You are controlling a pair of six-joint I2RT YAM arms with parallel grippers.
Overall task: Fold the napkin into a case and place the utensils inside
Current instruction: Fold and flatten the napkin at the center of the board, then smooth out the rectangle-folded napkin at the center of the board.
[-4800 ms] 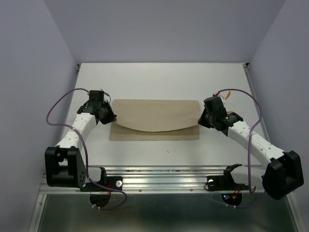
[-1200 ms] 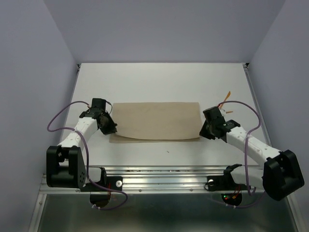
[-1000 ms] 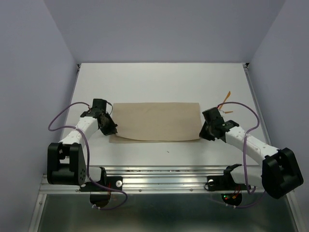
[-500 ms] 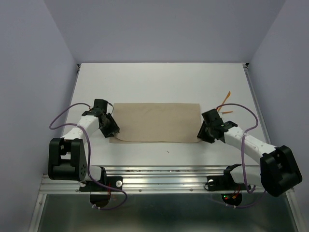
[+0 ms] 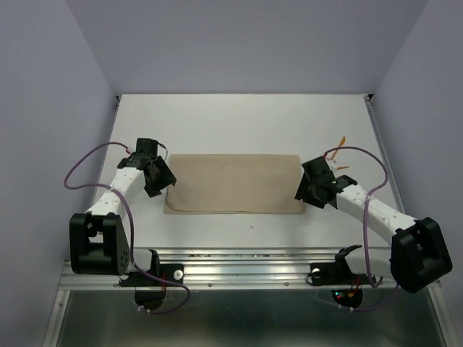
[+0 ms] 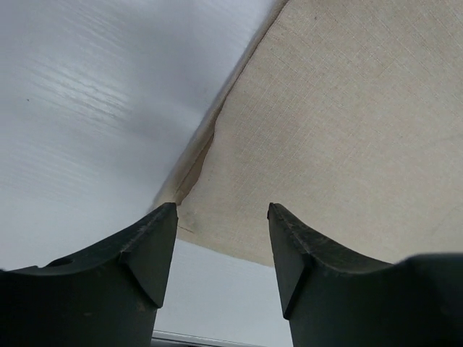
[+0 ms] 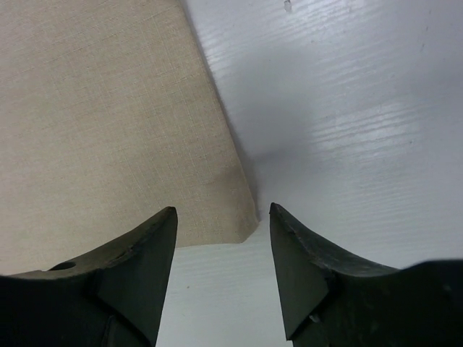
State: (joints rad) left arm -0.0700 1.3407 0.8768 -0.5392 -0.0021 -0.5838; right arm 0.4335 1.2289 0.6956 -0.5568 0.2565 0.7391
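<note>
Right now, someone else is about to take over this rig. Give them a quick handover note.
Left gripper: open, empty, at the napkin's near-left corner.
Right gripper: open, empty, at its near-right corner.
Napkin lies flat as a wide rectangle, two layers showing at the left edge.
Utensils lie on the table, far right, outside the cloth.
Done: a first fold.
Left: fold into a narrow case, put utensils inside.

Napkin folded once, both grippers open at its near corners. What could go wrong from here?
1. The napkin layers sit offset at the corner by the left gripper; a next fold may come out skewed.
2. The utensils lie close to the right arm's cable; it might sweep them.
</note>
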